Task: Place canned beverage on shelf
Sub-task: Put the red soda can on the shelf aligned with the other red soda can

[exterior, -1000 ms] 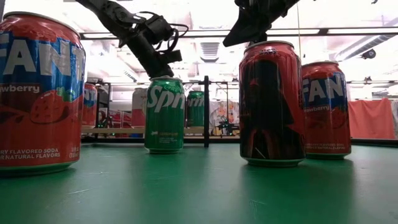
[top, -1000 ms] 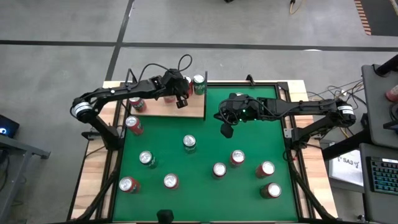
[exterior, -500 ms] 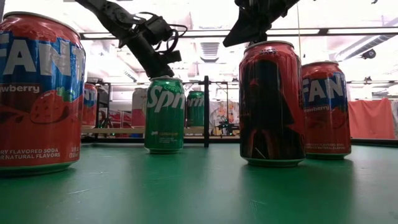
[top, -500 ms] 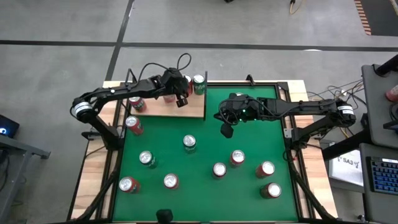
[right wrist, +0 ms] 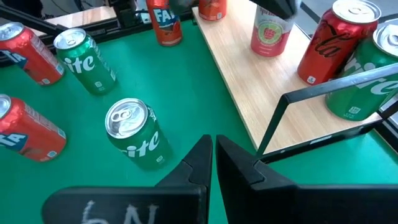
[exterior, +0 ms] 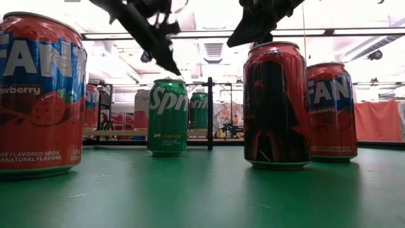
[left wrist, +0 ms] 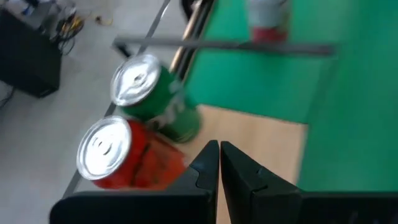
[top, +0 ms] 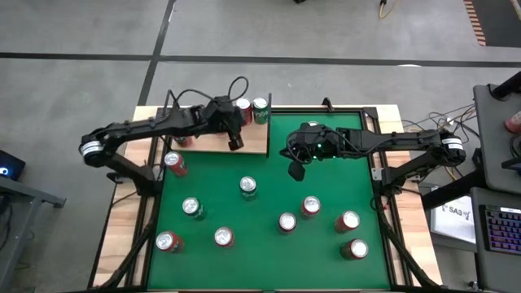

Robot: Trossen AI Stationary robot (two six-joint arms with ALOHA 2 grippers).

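Currently the shelf (top: 213, 140), at the table's far-left corner, holds 4 cans: a red can (top: 242, 107) and a green can (top: 260, 108) at its far right corner, another red can (top: 179, 139) at its left, a pinkish can between them. Readable labels say Sprite and Fanta. The left gripper (top: 235, 143), jaws pressed together, hovers over the shelf's near edge; the right gripper (top: 296, 171), also closed, hangs over the green felt.

Both my arms were over the back of the table.
My left gripper (top: 236, 143) hung closed over the shelf (top: 252, 143), near a red can (top: 243, 107) and a green can (top: 260, 108). My right gripper (top: 296, 171) sat closed above the green felt (top: 269, 252); ten cans stood scattered there.
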